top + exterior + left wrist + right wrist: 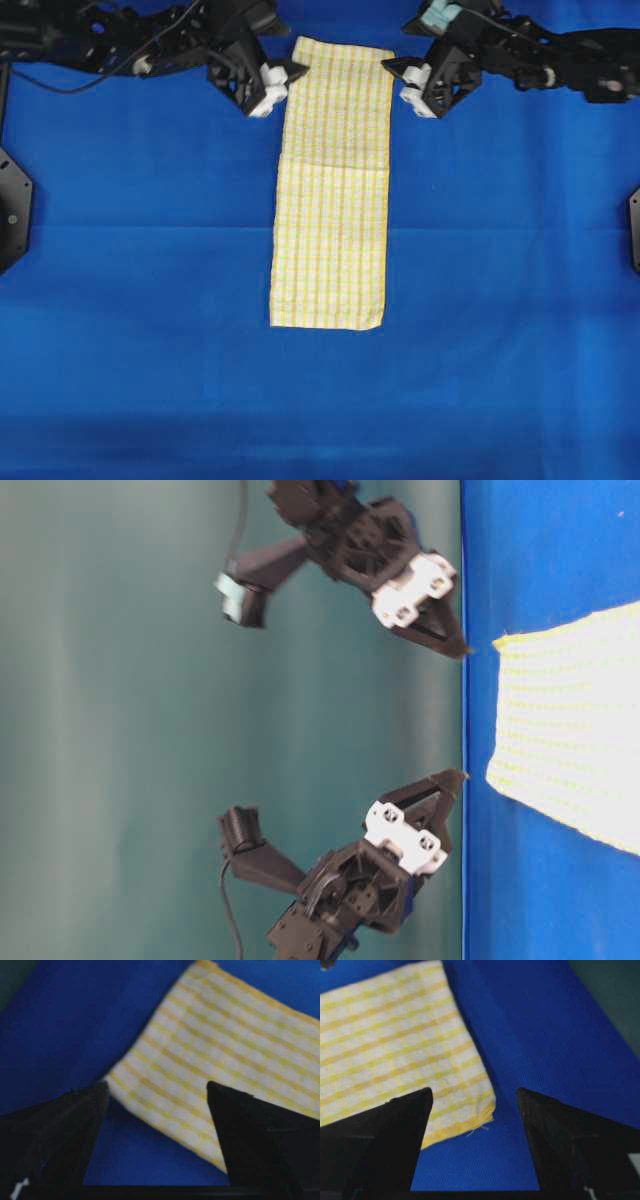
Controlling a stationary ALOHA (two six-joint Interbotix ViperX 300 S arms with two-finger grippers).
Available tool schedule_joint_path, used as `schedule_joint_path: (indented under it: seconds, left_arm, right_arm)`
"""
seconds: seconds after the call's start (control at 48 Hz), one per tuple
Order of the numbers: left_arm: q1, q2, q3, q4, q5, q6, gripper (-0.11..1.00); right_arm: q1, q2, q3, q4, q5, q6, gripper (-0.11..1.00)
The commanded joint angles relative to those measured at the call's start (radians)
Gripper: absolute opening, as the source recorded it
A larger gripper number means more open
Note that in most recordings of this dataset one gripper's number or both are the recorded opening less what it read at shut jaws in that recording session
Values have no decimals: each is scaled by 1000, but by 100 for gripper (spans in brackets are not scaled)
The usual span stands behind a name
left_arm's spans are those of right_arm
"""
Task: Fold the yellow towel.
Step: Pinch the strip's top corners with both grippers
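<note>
Two end effectors flank the far end of the yellow towel, one per corner. I see the left end effector with jaws spread, empty, its corner between the fingers; the right end effector likewise, equally near. From them the towel runs lengthwise down the middle of the blue tabletop, flat, an edge across its middle.

Counted in view: one towel, one blue cover, two arms, two grippers, left and right, each with two fingers, and two black plates at the edges.
</note>
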Motion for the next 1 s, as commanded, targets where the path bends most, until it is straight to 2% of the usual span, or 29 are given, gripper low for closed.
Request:
schedule_joint_path:
  seconds: [0.0, 0.208, 0.417, 0.708, 0.771, 0.833, 0.979]
  left_arm:
    - [18, 11, -31, 2, -40, 2, 74]
    - [29, 91, -29, 0, -130, -2, 74]
    - [35, 161, -38, -2, -167, -6, 74]
    - [35, 206, -54, -6, -173, -15, 71]
    - [35, 206, -54, -8, -173, -14, 65]
    - [35, 206, -51, -8, -173, -15, 50]
    - [32, 204, -43, -8, -173, -15, 13]
  right_arm:
    - [-3, 21, -35, 21, -29, 2, 71]
    - [-8, 106, -64, 66, -61, 2, 72]
    - [-8, 161, -80, 106, -71, 2, 72]
    - [-3, 184, -92, 126, -74, 2, 70]
    - [2, 187, -100, 126, -74, 2, 68]
    - [5, 190, -103, 126, -74, 0, 60]
    - [12, 190, -106, 123, -74, -9, 26]
